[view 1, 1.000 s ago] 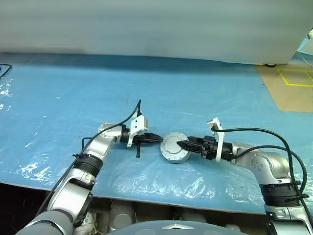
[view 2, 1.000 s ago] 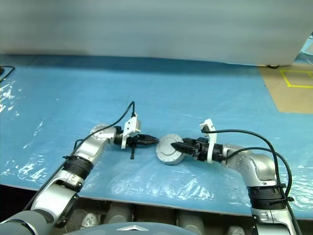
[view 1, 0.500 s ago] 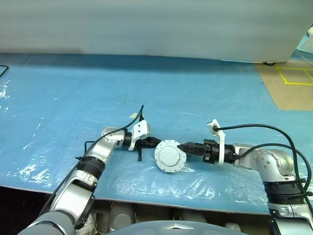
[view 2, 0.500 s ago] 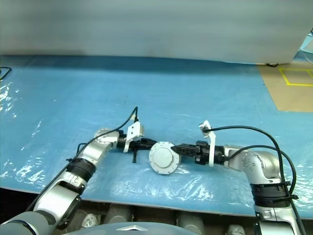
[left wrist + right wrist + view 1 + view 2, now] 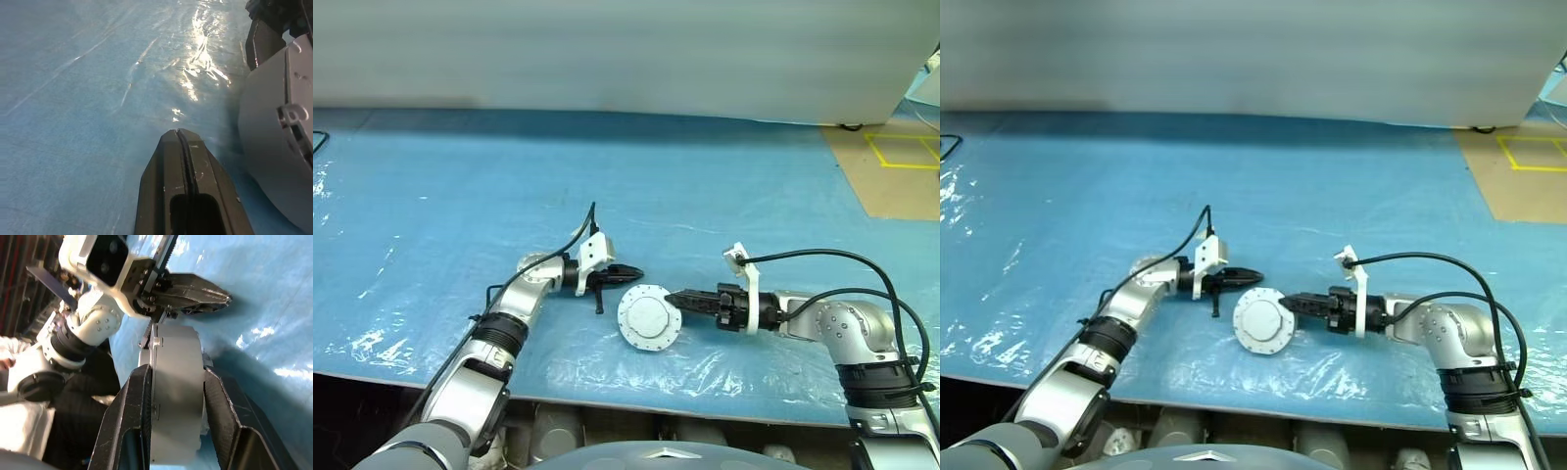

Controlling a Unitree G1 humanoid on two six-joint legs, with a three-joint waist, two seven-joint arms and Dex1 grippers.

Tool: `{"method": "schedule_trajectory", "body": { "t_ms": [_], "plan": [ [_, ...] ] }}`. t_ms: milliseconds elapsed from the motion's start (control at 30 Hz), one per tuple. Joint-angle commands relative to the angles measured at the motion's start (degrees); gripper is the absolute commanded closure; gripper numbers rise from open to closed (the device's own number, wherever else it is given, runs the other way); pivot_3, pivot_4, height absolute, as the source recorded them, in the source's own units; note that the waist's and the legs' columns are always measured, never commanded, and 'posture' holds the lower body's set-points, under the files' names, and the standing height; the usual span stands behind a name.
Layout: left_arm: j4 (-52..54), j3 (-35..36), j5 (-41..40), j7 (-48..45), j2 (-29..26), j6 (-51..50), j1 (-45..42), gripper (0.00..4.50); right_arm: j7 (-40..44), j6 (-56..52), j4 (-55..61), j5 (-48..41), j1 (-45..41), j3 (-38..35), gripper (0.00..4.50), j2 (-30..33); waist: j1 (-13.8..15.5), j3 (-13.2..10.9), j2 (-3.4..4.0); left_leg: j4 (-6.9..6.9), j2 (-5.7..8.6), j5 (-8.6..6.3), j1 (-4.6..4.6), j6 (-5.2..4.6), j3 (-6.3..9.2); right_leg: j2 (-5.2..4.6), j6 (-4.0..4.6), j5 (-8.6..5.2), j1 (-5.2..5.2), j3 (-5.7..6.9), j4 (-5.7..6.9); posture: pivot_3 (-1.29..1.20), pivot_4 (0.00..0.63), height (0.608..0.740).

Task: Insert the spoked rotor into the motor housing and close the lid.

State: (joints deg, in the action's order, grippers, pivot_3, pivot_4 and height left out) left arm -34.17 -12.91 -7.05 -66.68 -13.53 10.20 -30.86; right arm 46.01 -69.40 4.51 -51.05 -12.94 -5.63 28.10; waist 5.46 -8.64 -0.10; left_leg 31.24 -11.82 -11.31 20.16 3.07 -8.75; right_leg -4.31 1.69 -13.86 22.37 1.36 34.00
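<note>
The motor housing (image 5: 649,317), a round silver can, stands tipped up on its edge on the blue sheet. One flat face, with small holes around the rim, is turned towards me. I cannot tell whether that face is the lid. My right gripper (image 5: 672,300) reaches in from the right and is shut on the housing (image 5: 176,406) across its thickness, one finger (image 5: 132,416) on each flat side. My left gripper (image 5: 637,271) is shut and empty, just above and left of the housing (image 5: 274,137), close to its rim. The spoked rotor is out of view.
A crinkled blue plastic sheet (image 5: 460,196) covers the table, whose front edge (image 5: 607,392) runs close below the arms. At the far right lies brown board with yellow tape (image 5: 901,157). A pale wall (image 5: 607,59) closes off the back.
The right gripper's jaws have narrowed onto the housing. The housing has tipped from lying nearly flat up onto its edge and shifted a little left and nearer. The left gripper has stayed shut.
</note>
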Motion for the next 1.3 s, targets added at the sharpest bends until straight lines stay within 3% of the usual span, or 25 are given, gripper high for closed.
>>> {"method": "schedule_trajectory", "body": {
  "t_ms": [33, 333, 533, 667, 1000, 1300],
  "plan": [
    [0.0, 1.8, -1.1, 1.1, 0.1, 1.1, -0.8, 4.50, -6.3, 1.4, -3.9, -1.6, -2.8, -6.9, 3.30, -3.6, 0.0, 0.0, 0.01, 0.02, 0.00, 0.00, 0.02, 0.00, 0.00, -0.01, 0.00, 0.00, 0.01, -0.01, 0.00, 0.00, 0.150, 0.740],
    [-2.7, 7.1, -3.0, 5.3, 0.1, 0.6, -1.3, 4.50, -16.5, 2.3, -9.7, -5.6, -6.8, -17.6, 3.30, -9.7, 0.1, 0.0, 0.04, 0.10, 0.04, 0.01, 0.09, 0.01, -0.01, -0.06, 0.02, 0.01, 0.08, -0.03, 0.12, 0.00, 0.150, 0.740],
    [-5.1, 9.0, -3.0, 7.8, 0.0, -0.2, -1.4, 4.50, -22.4, 7.1, -13.7, -7.6, -9.7, -23.6, 3.30, -14.0, 0.0, 0.0, 0.05, 0.29, 0.03, 0.03, 0.58, 0.01, 0.01, -0.03, -0.07, 0.06, 0.80, -0.02, 0.77, 0.00, 0.150, 0.740],
    [-1.4, 10.4, -7.9, 5.9, 1.5, -8.4, 0.4, 3.59, -26.6, 8.3, -14.2, -14.1, -11.8, -28.8, 3.30, -18.4, 0.0, -0.1, 0.07, 0.43, 0.04, 0.03, 0.85, 0.02, 0.03, -0.04, -0.09, 0.07, 0.97, -0.02, 0.79, 0.00, 0.150, 0.740],
    [8.9, 14.4, -19.3, 8.8, 6.3, -27.5, 1.9, 0.08, -32.4, 11.0, -10.6, -22.7, -11.4, -30.0, 3.30, -24.6, -0.1, -0.1, 0.16, 0.41, 0.02, 0.13, 1.01, -0.15, 0.02, -0.04, 0.11, -0.04, 1.13, 0.00, 0.78, 0.00, 0.150, 0.740],
    [15.0, 17.8, -30.2, 10.5, 7.4, -45.6, 1.9, 0.03, -32.9, 11.7, -9.5, -24.2, -9.6, -27.9, 3.30, -24.9, -0.1, -0.2, 0.21, 0.41, 0.02, 0.13, 1.04, -0.15, 0.03, -0.02, -0.08, 0.07, 1.13, 0.01, 0.75, 0.00, 0.150, 0.740]
  ]
}}
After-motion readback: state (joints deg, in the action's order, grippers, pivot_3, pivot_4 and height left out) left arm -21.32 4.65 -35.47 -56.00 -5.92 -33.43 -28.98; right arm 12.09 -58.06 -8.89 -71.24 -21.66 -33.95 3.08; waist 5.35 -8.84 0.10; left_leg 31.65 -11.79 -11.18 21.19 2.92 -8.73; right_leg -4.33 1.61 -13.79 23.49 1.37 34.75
